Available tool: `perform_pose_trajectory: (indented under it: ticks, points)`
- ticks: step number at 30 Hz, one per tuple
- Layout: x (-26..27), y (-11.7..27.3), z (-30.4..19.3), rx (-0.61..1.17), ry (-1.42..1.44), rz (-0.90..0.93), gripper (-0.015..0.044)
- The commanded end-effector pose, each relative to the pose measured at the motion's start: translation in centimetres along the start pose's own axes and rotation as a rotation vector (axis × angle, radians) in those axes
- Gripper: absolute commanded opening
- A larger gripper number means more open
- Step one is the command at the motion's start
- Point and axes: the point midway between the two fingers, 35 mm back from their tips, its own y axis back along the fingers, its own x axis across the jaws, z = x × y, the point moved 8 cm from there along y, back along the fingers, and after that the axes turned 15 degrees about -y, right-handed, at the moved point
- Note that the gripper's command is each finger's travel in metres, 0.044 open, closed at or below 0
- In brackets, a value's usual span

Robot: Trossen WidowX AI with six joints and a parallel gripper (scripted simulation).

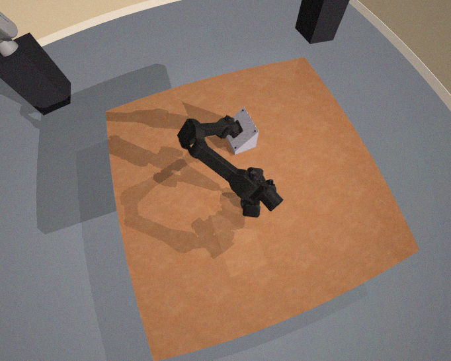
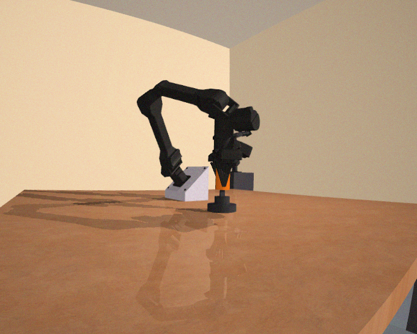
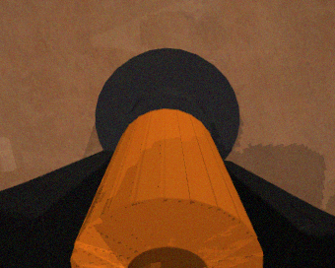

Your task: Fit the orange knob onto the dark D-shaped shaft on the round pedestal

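Note:
The orange knob (image 2: 218, 182) (image 3: 167, 167) is upright between the fingers of my gripper (image 2: 222, 178), which is shut on it. The knob's lower end is at the top of the dark shaft (image 2: 222, 193), and a piece of the shaft shows between the knob and the pedestal. I cannot tell whether the shaft's tip is inside the hole. The round dark pedestal (image 2: 221, 208) (image 3: 167, 74) stands on the table, directly below the knob. The shaft's flat side and the knob's hole underside are hidden. In the top view the arm hides knob and pedestal.
The arm's pale wedge-shaped base (image 1: 246, 144) (image 2: 197, 189) stands on the wooden table (image 1: 319, 168) (image 2: 104, 278), behind and left of the pedestal in the exterior view. Dark blocks (image 1: 34, 75) (image 1: 321, 22) stand beyond the table in the top view.

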Motion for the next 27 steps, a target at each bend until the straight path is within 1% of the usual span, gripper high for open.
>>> perform_pose_trajectory:
  ticks: [1, 18, 27]
  points:
    - [0.01, 0.21, 0.19, -0.006, 0.054, -0.003, 0.0]
    - [-0.05, -0.32, -0.07, -0.006, 0.054, -0.003, 0.0]
    - [0.06, 0.09, -0.02, -0.006, 0.054, -0.003, 0.0]
